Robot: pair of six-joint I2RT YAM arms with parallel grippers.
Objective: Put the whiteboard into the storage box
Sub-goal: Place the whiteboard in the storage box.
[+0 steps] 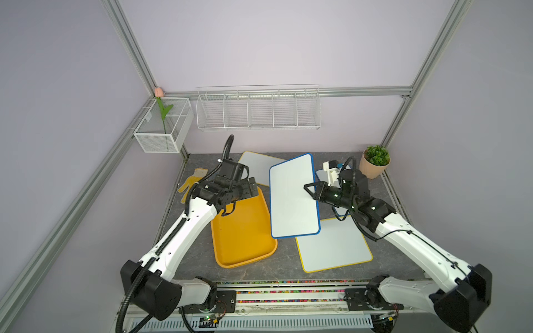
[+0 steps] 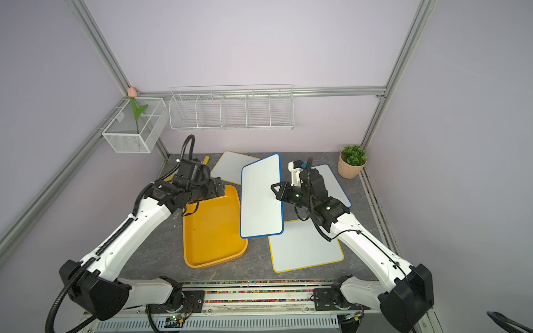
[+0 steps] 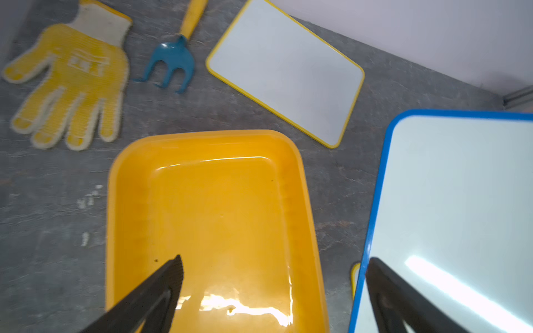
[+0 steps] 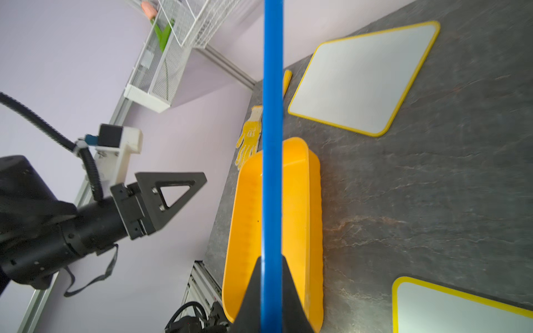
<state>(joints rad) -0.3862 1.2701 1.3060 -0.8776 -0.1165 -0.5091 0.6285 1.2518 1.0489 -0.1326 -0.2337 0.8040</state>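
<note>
Front: yellow-edged whiteboard (image 1: 334,248) flat on the table. Orange tray (image 1: 242,233) to its left. Blue-edged whiteboard (image 1: 292,199) raised, tilted, just beside tray's right rim; right claw (image 1: 306,188) clamped on its right edge. Left claw (image 3: 275,261) spread wide over tray's far end, gripping nothing. Behind: second yellow-edged board (image 1: 259,167), flat.

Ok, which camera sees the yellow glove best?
The left wrist view: the glove shows big, nearly whole. In a top view the left arm hides part; in the right wrist view it is small, cut by the whiteboard.

Left hand (image 1: 251,188) over storage box (image 1: 245,230)
</note>
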